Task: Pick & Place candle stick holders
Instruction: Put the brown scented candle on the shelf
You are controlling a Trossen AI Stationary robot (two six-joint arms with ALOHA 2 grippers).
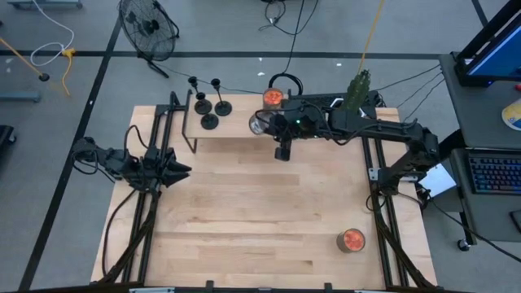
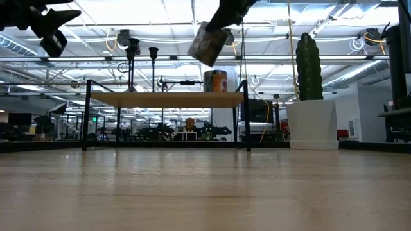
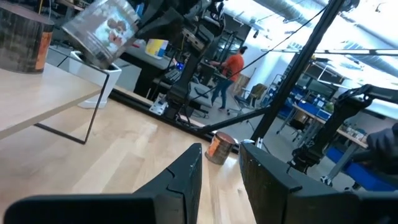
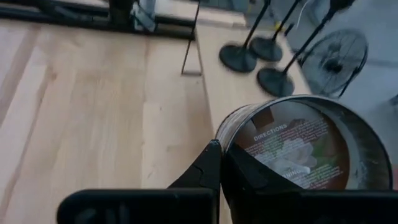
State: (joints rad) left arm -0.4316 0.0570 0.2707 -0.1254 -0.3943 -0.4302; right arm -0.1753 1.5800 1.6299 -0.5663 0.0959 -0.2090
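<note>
Open tabletop (image 1: 244, 212) below; candle stick holders (image 1: 207, 106) crowding shelf's (image 1: 236, 126) left.

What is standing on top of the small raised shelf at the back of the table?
On the shelf stand three black candle stick holders and an orange-lidded tin. The right hand holds a second tin above it, hiding part of the shelf.
</note>
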